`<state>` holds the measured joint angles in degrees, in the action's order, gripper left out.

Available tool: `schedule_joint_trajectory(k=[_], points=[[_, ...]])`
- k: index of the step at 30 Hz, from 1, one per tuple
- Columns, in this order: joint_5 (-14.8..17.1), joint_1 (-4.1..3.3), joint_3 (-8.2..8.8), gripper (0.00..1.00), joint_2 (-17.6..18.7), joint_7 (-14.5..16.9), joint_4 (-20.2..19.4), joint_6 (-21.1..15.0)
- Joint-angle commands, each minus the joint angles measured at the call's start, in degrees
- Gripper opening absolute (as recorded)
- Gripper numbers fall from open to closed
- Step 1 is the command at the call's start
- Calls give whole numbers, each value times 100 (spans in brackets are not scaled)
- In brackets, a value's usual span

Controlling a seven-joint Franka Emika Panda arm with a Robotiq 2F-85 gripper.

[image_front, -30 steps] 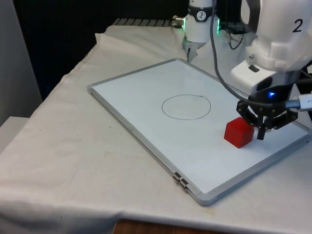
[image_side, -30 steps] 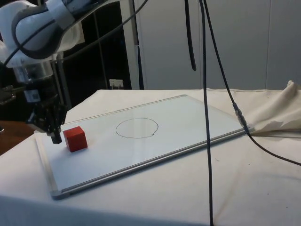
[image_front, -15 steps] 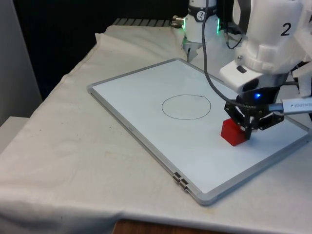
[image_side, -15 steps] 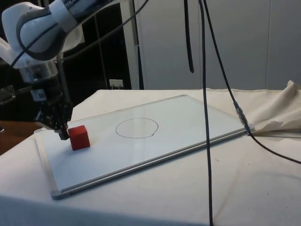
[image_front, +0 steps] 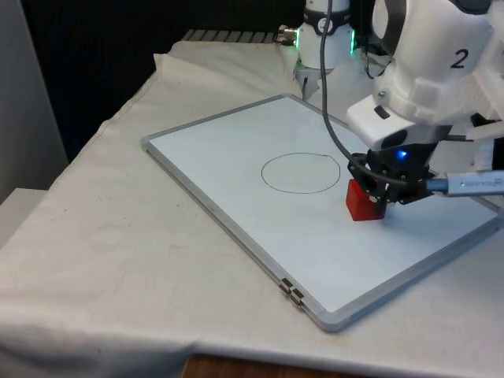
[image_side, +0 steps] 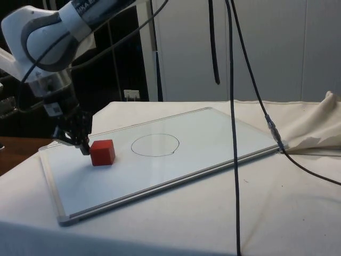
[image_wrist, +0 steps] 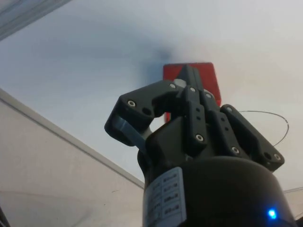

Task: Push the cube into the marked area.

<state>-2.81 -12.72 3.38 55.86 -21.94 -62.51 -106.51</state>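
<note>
The robot's black two-finger gripper [image_front: 381, 206], fingers [image_wrist: 188, 85] clenched together on nothing, presses against a small red cube [image_front: 361, 201]. The cube sits on a white metal-framed whiteboard [image_front: 236, 157], just outside the hand-drawn circle [image_front: 301, 172], toward the board's edge at the front view's right.

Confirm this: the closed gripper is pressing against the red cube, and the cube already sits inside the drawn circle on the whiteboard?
Not quite. The gripper does press the red cube, but the front view shows the cube just outside the drawn circle on the whiteboard.

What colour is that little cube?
Red; the cube shows best in the side view.
</note>
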Motion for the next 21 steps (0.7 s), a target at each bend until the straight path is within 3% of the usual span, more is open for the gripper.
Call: schedule_joint_trajectory(k=[1, 2, 8, 9, 10, 14, 17, 18, 19, 21], points=[[-11, -23, 0, 0, 0, -29, -6, 11], [-52, -92, 0, 0, -23, -120, -86, -29], [-132, -195, -11, 0, -97, -218, -304, -57], [-126, -166, -23, 0, -11, -189, -166, 34], [-155, -206, -6, 0, -115, -229, -332, -46], [-292, -246, 6, 0, -143, -281, -413, 63], [-453, -258, 6, 0, -143, -350, -413, 246], [-418, -223, -23, 0, -57, -309, -269, 298], [-487, -258, 0, 0, -143, -361, -413, 286], [-556, -246, 6, 0, -143, -367, -413, 378]])
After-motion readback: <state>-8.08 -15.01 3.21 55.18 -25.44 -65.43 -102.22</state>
